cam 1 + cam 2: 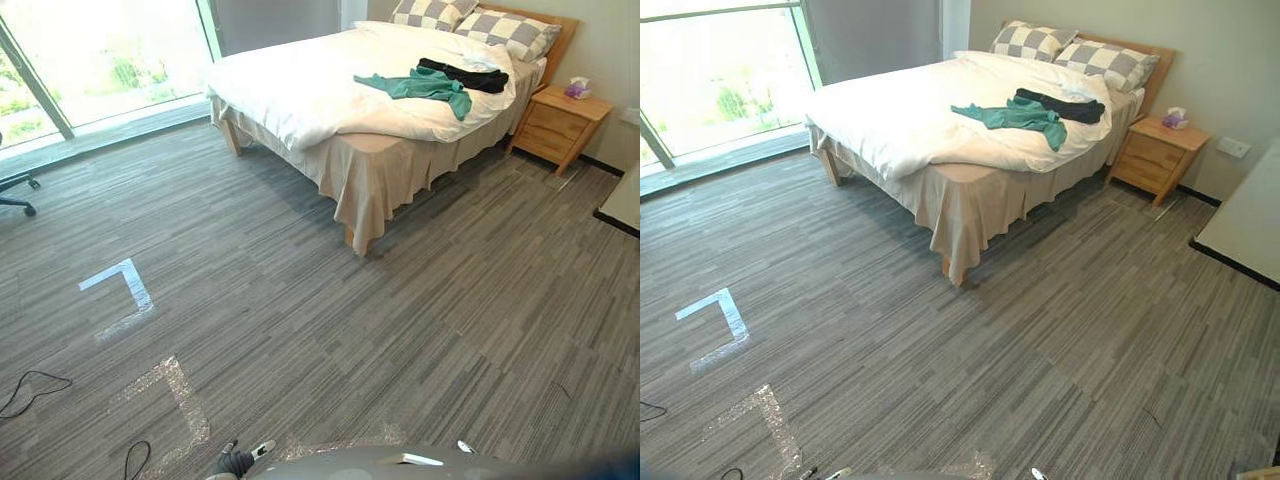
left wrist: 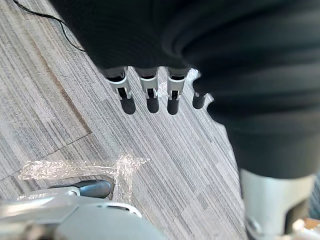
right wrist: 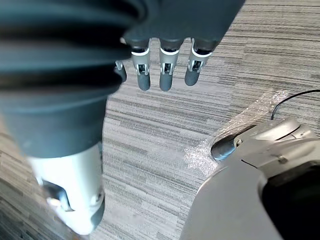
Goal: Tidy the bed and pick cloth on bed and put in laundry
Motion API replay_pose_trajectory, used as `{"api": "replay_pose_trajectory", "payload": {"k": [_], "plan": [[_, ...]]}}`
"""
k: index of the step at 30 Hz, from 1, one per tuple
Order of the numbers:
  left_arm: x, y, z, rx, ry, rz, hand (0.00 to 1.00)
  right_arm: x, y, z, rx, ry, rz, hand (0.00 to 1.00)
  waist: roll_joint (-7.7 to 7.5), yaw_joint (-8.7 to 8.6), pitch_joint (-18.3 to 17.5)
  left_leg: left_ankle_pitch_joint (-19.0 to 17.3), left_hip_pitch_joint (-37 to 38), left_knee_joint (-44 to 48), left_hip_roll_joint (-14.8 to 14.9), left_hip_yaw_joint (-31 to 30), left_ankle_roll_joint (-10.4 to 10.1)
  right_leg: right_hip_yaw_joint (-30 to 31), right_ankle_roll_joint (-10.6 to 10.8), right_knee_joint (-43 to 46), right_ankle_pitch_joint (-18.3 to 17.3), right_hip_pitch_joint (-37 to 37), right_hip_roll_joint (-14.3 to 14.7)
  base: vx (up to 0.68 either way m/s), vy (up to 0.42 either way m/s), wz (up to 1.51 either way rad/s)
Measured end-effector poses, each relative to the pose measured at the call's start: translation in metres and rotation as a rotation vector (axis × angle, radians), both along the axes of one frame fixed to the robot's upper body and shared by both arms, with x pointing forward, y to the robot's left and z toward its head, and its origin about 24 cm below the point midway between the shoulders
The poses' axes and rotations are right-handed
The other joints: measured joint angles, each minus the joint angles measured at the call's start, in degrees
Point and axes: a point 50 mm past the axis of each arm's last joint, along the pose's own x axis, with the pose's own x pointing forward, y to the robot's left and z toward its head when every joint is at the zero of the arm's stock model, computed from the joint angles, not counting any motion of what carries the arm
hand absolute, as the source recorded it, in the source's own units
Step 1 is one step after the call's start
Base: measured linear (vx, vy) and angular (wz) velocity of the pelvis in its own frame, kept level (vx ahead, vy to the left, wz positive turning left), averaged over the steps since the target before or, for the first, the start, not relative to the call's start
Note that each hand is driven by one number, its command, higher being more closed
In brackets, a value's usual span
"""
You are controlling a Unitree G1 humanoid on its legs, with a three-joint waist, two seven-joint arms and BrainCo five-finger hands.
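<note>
A bed (image 1: pixel 300 90) with a rumpled white duvet stands at the far side of the room. On it lie a green cloth (image 1: pixel 425 86) and a black cloth (image 1: pixel 465 75), touching each other near two checked pillows (image 1: pixel 480 25). My left hand (image 2: pixel 150 92) hangs over the grey carpet with straight fingers and holds nothing. My right hand (image 3: pixel 167 72) likewise hangs open above the floor, well away from the bed.
A wooden nightstand (image 1: pixel 558 122) with a tissue box (image 1: pixel 577 88) stands right of the bed. A large window (image 1: pixel 90 60) fills the far left wall. White tape marks (image 1: pixel 125 285) lie on the carpet. An office chair base (image 1: pixel 15 190) shows at the left edge.
</note>
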Motion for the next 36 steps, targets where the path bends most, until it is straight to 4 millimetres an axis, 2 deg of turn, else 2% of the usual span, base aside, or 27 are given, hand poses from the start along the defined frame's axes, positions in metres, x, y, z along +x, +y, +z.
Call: {"api": "replay_pose_trajectory", "payload": {"k": [2,4,5,7,8,9,10,12,13,14,15,16,17,18,19,20,21,22,23,26,27,29,30,32,33,35,36], "plan": [[0.001,0.0,0.0,0.0,-0.001,-0.001,0.0,0.0,0.0,0.0,0.0,0.0,0.001,0.0,0.09,-0.07,0.12,-0.4,-0.27,0.16,0.35,1.08,-0.07,1.07,-0.72,1.17,-0.57,-1.28,0.43,-0.06,-0.044,-0.32],[0.005,0.001,0.001,0.003,-0.011,-0.006,0.0,0.002,0.0,0.001,-0.002,-0.008,0.002,0.0,-0.08,-0.11,0.11,-1.03,-2.51,1.19,0.91,2.64,0.03,2.07,-1.17,7.48,-3.34,-6.53,0.87,-0.04,-0.041,-0.45],[0.008,0.004,0.001,0.01,-0.017,-0.01,0.0,0.006,0.002,0.001,0.001,-0.024,-0.006,0.0,-0.35,-0.15,0.91,-1.54,-3.98,2.33,1.01,4.08,0.03,2.33,-0.33,13.86,-5.93,-11.07,0.65,-0.02,-0.046,-0.5],[0.013,0.008,0.003,0.021,-0.026,-0.013,0.0,0.009,0.003,0.002,0.001,-0.039,-0.029,0.0,-1.6,-0.17,3.76,-1.63,-3.63,3.5,1.19,7.05,0.58,0.93,3.63,23.53,-9.31,-16.04,-0.27,0.0,-0.056,-0.67],[0.013,0.008,0.003,0.022,-0.025,-0.012,0.0,0.009,0.003,0.001,0.005,-0.035,-0.035,0.0,-1.4,-0.07,4.42,-1.7,-3.44,3.75,1.38,8.16,0.75,-0.64,4.47,25.59,-9.89,-17.24,-0.71,0.0,-0.056,-0.8],[0.011,0.01,0.003,0.025,-0.019,-0.004,0.0,0.006,0.005,0.001,0.011,-0.027,-0.055,0.0,-1.73,-0.16,4.95,-2.2,-2.9,4.06,1.64,10.0,0.72,-5.51,5.0,29.15,-11.55,-18.82,-2.41,0.06,-0.06,-0.81],[0.009,0.011,0.002,0.027,-0.013,0.019,0.0,0.003,0.006,0.0,0.015,-0.016,-0.077,0.0,-1.87,-0.47,5.0,-2.76,-1.97,4.15,1.83,11.49,0.01,-10.36,3.23,32.08,-12.55,-20.04,-4.39,0.06,-0.049,-0.75],[0.01,0.013,0.003,0.028,-0.02,0.046,0.0,-0.003,0.008,-0.001,0.022,-0.003,-0.13,0.0,-2.02,-1.88,4.93,-4.35,-1.54,5.23,2.71,12.45,-1.51,-15.67,1.55,33.42,-13.52,-20.19,-6.72,0.13,-0.125,-0.42],[0.013,0.013,0.003,0.028,-0.029,0.059,0.0,-0.005,0.008,-0.001,0.023,0.002,-0.158,0.0,-2.0,-2.45,4.91,-5.0,-1.17,5.7,3.25,12.67,-2.52,-17.48,-0.6,32.58,-14.7,-19.75,-6.67,0.21,-0.193,-0.19],[0.015,0.013,0.003,0.028,-0.034,0.062,0.0,-0.009,0.008,-0.001,0.022,0.01,-0.173,0.0,-2.55,-2.57,4.57,-5.1,-1.2,5.65,3.38,12.78,-2.9,-17.69,-1.77,31.79,-14.9,-19.53,-6.25,0.25,-0.207,-0.17],[0.023,0.011,0.004,0.021,-0.052,0.064,0.0,-0.009,0.006,-0.002,0.019,0.016,-0.191,0.0,-0.78,-2.84,4.78,-4.77,-0.96,4.14,4.32,12.94,-3.74,-17.94,-2.22,30.65,-14.3,-18.99,-4.44,0.23,-0.198,-0.15],[0.035,-0.002,0.003,-0.013,-0.078,0.064,0.0,-0.008,-0.004,0.0,-0.006,0.01,-0.197,0.0,1.9,-3.12,5.7,-4.01,-0.38,2.75,6.68,13.6,-4.73,-18.8,1.41,35.33,-12.2,-21.67,-3.45,0.18,-0.182,-0.16],[0.039,-0.008,0.003,-0.03,-0.087,0.073,0.0,0.0,-0.011,0.002,-0.021,-0.01,-0.195,0.0,3.43,-2.89,6.49,-4.06,-0.04,2.37,8.17,14.09,-4.71,-19.25,0.82,38.93,-12.86,-24.11,-3.65,0.13,-0.155,0.01],[0.047,-0.013,0.003,-0.048,-0.11,0.101,0.0,-0.004,-0.015,0.002,-0.029,-0.002,-0.216,0.0,4.63,-3.87,6.89,-3.93,0.74,1.7,9.87,13.96,-5.7,-18.59,-2.69,38.88,-15.22,-26.8,-5.27,0.1,-0.114,0.05],[0.049,-0.014,0.003,-0.051,-0.116,0.111,0.0,-0.005,-0.012,0.002,-0.021,0.004,-0.216,0.0,4.53,-4.05,6.85,-4.16,1.22,1.36,10.27,13.9,-6.2,-18.3,-2.23,38.23,-14.98,-28.15,-7.02,0.22,-0.184,0.01],[0.047,-0.011,0.004,-0.046,-0.121,0.131,0.0,-0.013,-0.003,0.0,0.0,0.022,-0.222,0.0,4.01,-3.52,6.52,-4.82,2.37,0.96,10.66,14.18,-7.38,-17.26,-0.67,35.52,-12.68,-30.28,-10.16,0.31,-0.263,-0.14],[0.043,-0.005,0.004,-0.035,-0.121,0.167,0.0,-0.022,0.0,0.0,0.004,0.043,-0.216,0.0,2.3,-3.36,5.68,-6.01,4.2,1.14,11.34,15.07,-9.2,-17.54,-0.16,33.44,-7.42,-31.04,-13.26,0.37,-0.318,-0.22],[0.041,-0.006,0.004,-0.037,-0.118,0.181,0.0,-0.024,0.003,-0.001,0.014,0.046,-0.224,0.0,1.75,-3.24,5.19,-6.44,5.31,1.1,12.28,15.34,-9.38,-18.92,-2.13,35.02,-7.77,-30.81,-13.18,0.46,-0.365,-0.15],[0.036,-0.008,0.003,-0.042,-0.107,0.19,0.0,-0.024,0.0,0.0,0.004,0.042,-0.22,0.0,3.12,-3.4,4.36,-5.73,5.78,1.63,14.49,16.63,-7.74,-19.88,-2.48,36.85,-11.16,-31.0,-11.11,0.54,-0.372,-0.17],[0.046,-0.03,0.003,-0.091,-0.14,0.178,0.0,-0.023,-0.006,0.002,-0.01,0.03,-0.238,0.0,4.73,-3.54,3.44,1.81,5.53,5.2,18.49,17.39,-8.64,-20.81,-4.53,34.7,-13.45,-28.5,-6.9,0.54,-0.383,-0.18],[0.046,-0.034,0.002,-0.102,-0.142,0.179,0.0,-0.024,-0.007,0.002,-0.013,0.028,-0.245,0.0,5.14,-3.95,3.2,3.43,4.29,9.25,20.1,16.38,-8.09,-21.22,-4.87,32.31,-13.59,-26.17,-5.53,0.58,-0.396,-0.05],[0.048,-0.033,0.004,-0.097,-0.163,0.185,0.0,-0.023,-0.008,0.002,-0.016,0.026,-0.244,0.0,5.27,-4.67,3.06,8.39,-2.07,27.26,24.88,10.53,-5.93,-21.04,-5.45,25.95,-13.61,-19.31,-2.62,0.47,-0.276,-0.16],[0.048,-0.031,0.006,-0.09,-0.178,0.193,0.0,-0.021,-0.013,0.003,-0.033,0.029,-0.219,0.0,4.94,-4.29,3.36,8.93,-7.46,41.49,26.57,6.64,-5.28,-19.69,-6.09,22.45,-13.3,-15.47,-1.29,0.39,-0.193,-0.54],[0.049,-0.03,0.007,-0.091,-0.192,0.218,0.0,-0.018,-0.017,0.004,-0.047,0.028,-0.189,0.0,5.17,-3.34,3.31,5.95,-12.87,54.35,25.98,3.5,-6.1,-17.39,-6.46,18.86,-13.06,-11.16,-0.48,0.36,-0.108,-0.68],[0.05,-0.032,0.007,-0.098,-0.201,0.227,0.0,-0.011,-0.018,0.004,-0.047,0.017,-0.18,0.0,5.02,-2.93,3.38,1.74,-16.33,58.86,23.97,2.41,-6.46,-15.53,-6.53,16.41,-12.9,-8.15,-0.36,0.38,-0.055,-0.82],[0.054,-0.028,0.009,-0.092,-0.227,0.247,0.0,0.002,-0.017,0.003,-0.04,0.011,-0.162,0.0,4.78,-1.94,3.51,-4.34,-21.33,59.75,20.71,2.52,-6.23,-12.4,-6.38,14.03,-12.78,-5.22,-0.66,0.4,0.042,-0.9],[0.059,-0.025,0.011,-0.085,-0.252,0.246,0.0,0.014,-0.015,0.003,-0.042,-0.003,-0.138,0.0,4.08,-1.52,3.93,-7.77,-25.15,56.49,18.13,3.73,-5.82,-10.54,-6.08,12.37,-12.62,-2.67,-1.64,0.39,0.117,-0.72]]}}
